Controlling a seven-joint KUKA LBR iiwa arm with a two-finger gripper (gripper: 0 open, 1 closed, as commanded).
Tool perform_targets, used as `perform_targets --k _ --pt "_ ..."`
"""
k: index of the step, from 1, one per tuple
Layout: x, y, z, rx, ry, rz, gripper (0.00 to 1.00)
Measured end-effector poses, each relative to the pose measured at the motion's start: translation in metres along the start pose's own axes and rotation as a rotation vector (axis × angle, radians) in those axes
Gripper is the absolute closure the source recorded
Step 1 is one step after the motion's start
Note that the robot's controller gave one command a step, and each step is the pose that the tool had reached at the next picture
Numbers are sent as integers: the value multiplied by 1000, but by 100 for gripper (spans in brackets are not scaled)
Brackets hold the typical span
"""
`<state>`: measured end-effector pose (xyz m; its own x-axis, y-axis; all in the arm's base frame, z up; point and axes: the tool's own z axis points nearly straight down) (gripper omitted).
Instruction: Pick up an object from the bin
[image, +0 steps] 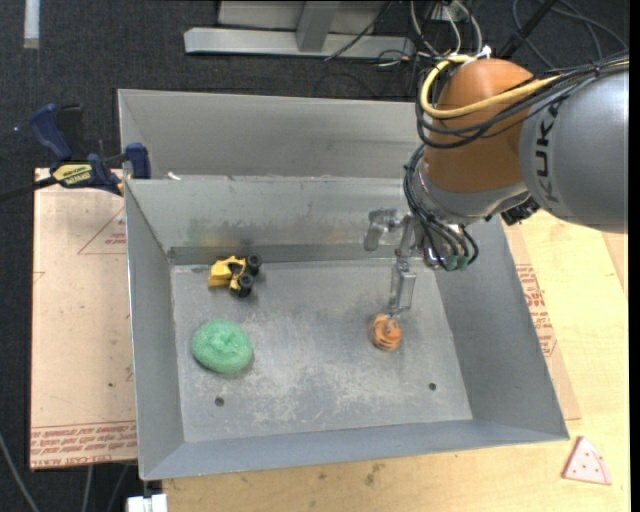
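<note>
Pincer (396, 314) hangs right over the small orange lump (386, 335), right side of the bin (300, 215); green blob (222, 347) and yellow toy truck (232, 273) sit well left.

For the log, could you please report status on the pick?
Pincer low, tip at small orange lump, mid-right of floor. Lump not lifted. Green blob, yellow toy well left, out of the way.

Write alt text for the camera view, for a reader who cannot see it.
The gripper hangs right over a small orange object on the right of the grey metal bin's floor; whether they touch is unclear. To the left lie a yellow toy vehicle with black wheels, near the back wall, and a green lumpy blob in front of it.
</note>
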<state>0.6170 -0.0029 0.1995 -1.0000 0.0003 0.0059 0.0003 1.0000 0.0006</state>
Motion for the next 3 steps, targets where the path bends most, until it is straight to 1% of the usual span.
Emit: perform_targets --k 1,2,3 --pt "-1 0 -5 0 -8 0 0" --pt "9 -22 62 -1 -11 82 0" --pt "14 -44 64 0 -5 -20 0"
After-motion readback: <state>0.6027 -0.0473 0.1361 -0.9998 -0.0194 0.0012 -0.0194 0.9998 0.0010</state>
